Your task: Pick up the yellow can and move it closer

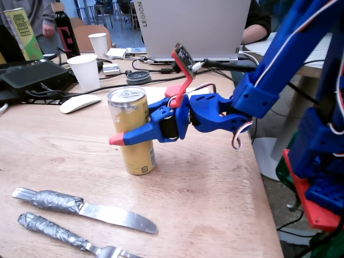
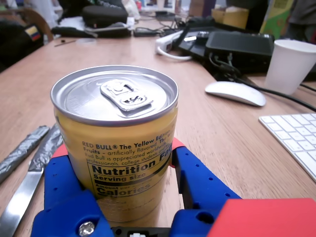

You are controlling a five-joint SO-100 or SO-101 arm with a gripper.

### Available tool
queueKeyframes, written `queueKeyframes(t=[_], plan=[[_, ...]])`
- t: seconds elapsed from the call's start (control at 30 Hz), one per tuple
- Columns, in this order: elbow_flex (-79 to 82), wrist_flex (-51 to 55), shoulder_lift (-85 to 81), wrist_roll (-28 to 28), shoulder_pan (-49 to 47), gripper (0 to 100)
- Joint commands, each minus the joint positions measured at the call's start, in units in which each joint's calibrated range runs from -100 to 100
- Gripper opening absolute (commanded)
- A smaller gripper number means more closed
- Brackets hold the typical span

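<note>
One yellow can stands upright on the wooden table, sealed, its tab flat, and the blue gripper clamps round its middle. Two paper cups sit beyond the jaws; one knife and one fork, both tape-handled, lie nearer.

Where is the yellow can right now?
In the fixed view, the yellow can stands upright left of centre on the table, between the claw fingers, behind the knife.

The tall pale-yellow metal drink can stands mid-bench, between the blue tool's fingers. A tape-handled steel knife lies toward the near edge, a white paper cup behind.
</note>
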Motion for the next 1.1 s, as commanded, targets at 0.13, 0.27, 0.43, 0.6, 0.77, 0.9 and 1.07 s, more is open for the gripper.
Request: queueKeyframes(t=[0.13,0.27,0.43,0.6,0.77,0.9,1.07], plan=[[-1.55,-0.78,-0.2,0.24,0.85,29],[-1.55,-0.86,-0.2,0.24,0.85,29],[-1.37,-0.86,-0.2,0.24,1.02,29],[0.05,0.04,-1.06,-0.24,1.02,29],[4.96,0.04,-6.97,-0.34,-0.16,29],[7.88,0.12,-12.55,-0.39,-0.84,29],[7.98,0.29,-18.47,-0.39,-1.01,29]])
